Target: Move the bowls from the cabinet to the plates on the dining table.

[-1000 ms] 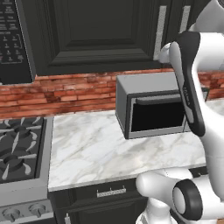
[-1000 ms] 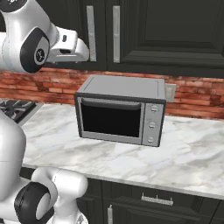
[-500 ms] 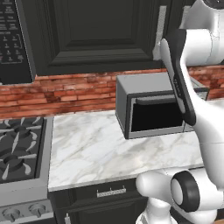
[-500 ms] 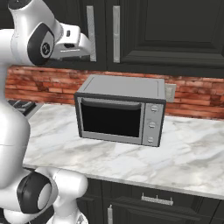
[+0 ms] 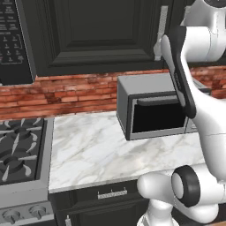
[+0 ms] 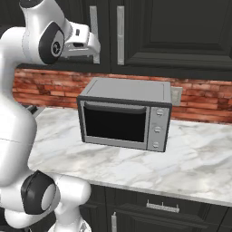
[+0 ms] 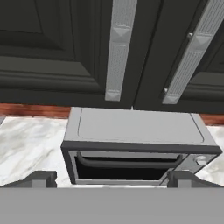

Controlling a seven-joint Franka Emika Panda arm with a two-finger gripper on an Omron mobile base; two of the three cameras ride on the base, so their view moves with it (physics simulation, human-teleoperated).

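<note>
Before the closed cabinet, above the microwave at the tabletop's rear edge, the gripper hovers, jaws apart, near the silver handles.

The arm is showing smooth, glossy white shells, rounded and thick, swelling into bulbous segments. White round caps are sitting at the joints, each ringed by a black band. A long black strip is running down one link in the left base view. The gripper is looking boxy, white with pale grey faces and dark tips.
</note>
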